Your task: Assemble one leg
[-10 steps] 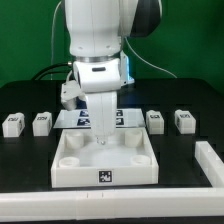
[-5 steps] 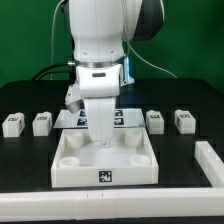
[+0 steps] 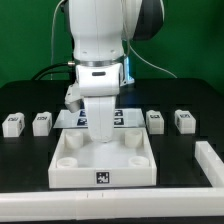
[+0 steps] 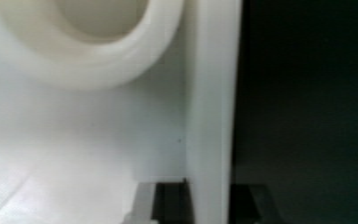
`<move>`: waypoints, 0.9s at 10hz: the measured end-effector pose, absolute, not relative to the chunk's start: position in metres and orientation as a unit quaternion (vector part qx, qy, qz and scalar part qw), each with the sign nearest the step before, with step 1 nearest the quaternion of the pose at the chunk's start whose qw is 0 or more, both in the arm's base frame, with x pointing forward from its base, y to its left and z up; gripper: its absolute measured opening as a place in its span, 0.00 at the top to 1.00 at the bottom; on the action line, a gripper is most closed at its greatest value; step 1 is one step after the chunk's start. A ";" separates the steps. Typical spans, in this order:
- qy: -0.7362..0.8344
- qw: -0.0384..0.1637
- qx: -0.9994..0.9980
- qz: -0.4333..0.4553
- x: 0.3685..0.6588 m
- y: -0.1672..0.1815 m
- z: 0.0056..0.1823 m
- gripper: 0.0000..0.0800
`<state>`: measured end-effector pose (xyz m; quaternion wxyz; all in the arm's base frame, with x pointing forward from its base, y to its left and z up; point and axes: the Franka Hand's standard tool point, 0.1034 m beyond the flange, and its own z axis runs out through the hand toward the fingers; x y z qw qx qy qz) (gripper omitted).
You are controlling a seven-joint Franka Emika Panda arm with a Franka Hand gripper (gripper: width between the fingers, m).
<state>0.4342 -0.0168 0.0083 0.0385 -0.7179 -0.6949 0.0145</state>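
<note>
Four legs (image 3: 41, 122) lie untouched in a row across the bench (image 3: 25, 165), two toward its edge at the exterior view's left and two toward the right. The gripper (image 3: 103, 137) holds none of them. It reaches down astride the far wall of the panel (image 3: 70, 172), which sits by the edge nearest the exterior camera, probably to shift it before a leg goes into a socket (image 4: 78, 40). I cannot tell how far its jaws are spread. Against a second ago, the arm sits slightly lower; the panel has moved slightly to the exterior view's left.
</note>
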 end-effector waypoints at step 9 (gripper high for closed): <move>-0.704 0.032 -0.709 -0.016 0.482 0.021 0.007 0.92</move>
